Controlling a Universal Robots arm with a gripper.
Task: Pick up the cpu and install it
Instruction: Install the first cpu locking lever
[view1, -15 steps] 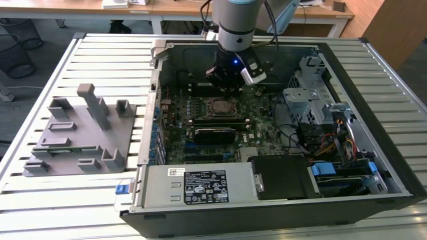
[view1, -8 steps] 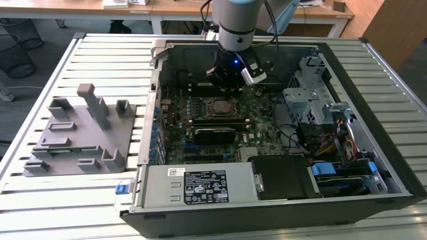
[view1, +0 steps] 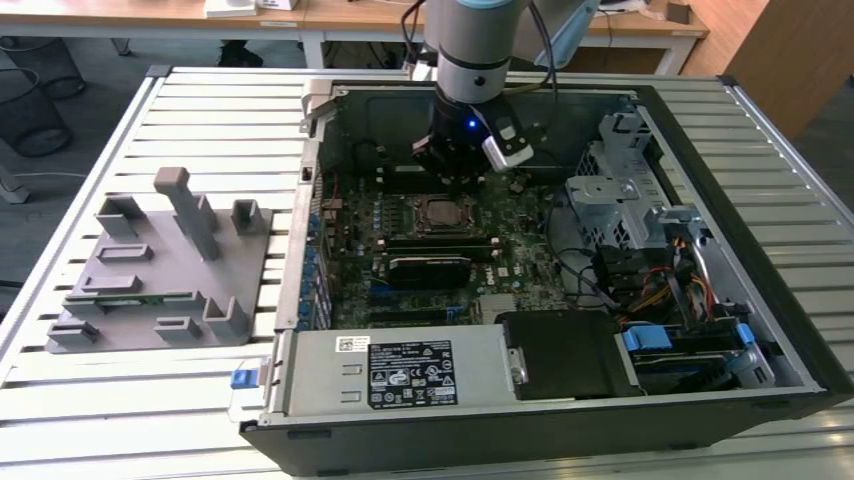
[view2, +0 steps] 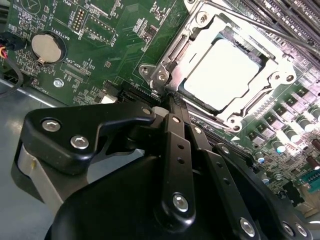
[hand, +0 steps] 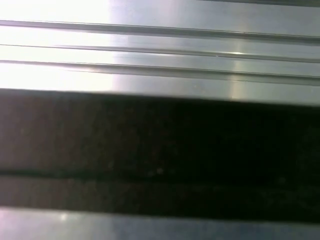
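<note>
Item: small flat square cpu (view2: 226, 74) with a pale silver-grey metal top, lying level inside the steel socket frame (view2: 165, 70) on the green motherboard (view2: 100, 45); its edges sit within the frame's opening, so it reads as already seated where the task wants it, though whether it is fully locked down cannot be told; in the exterior view the same chip (view1: 439, 213) lies mid-board, just on the near side of the arm's tool. Item: black linkage gripper (view2: 172, 102), hung from the grey-and-blue jointed arm (view1: 475, 50); in the second wrist view its two fingers (view2: 176, 130) run side by side and meet at the tips, with nothing between them, so the jaws stand closed and empty; the tips rest at the socket frame's edge, beside the chip and not on it, a posture that suits pressing or nudging the frame hardware more than carrying; whether they touch the metal cannot be told. Item: open black tower computer case (view1: 747, 250), laid on its side so the board faces up and the tool can reach straight down. Item: grey plastic fixture plate with upright posts (view1: 160, 265), on the slatted white metal table (view1: 200, 100), well apart on the exterior view's left, outside the case. Item: round silver coin battery (view2: 47, 47) on the board, away from the socket.
</note>
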